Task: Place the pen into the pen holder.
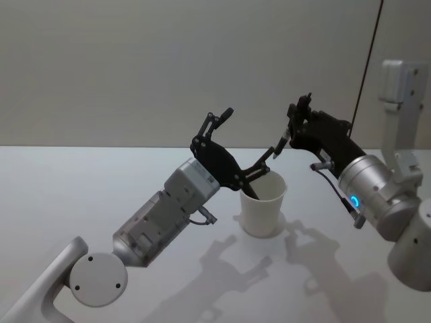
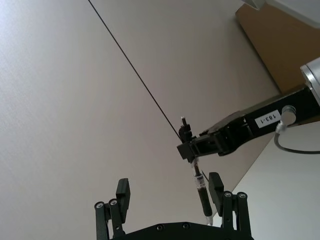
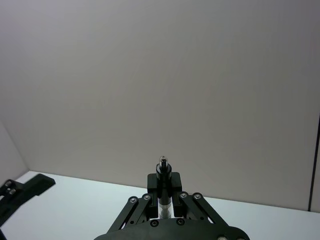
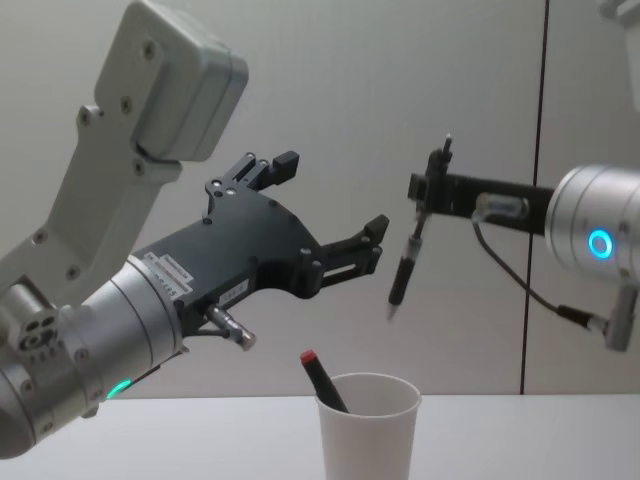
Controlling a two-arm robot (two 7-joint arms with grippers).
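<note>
The pen hangs tip-down in the air, above and slightly to the right of the white paper cup pen holder. My right gripper is shut on its upper part, with the pen's top poking up between the fingers. My left gripper is open just left of the pen, above the pen holder. In the left wrist view the pen sits close beside one of the left fingers, apart from it. A dark pen with a red end leans inside the cup.
The pen holder stands on a white table before a plain grey wall. A thin dark vertical line runs down that wall behind the right arm. The left arm's elbow sits low at the front left.
</note>
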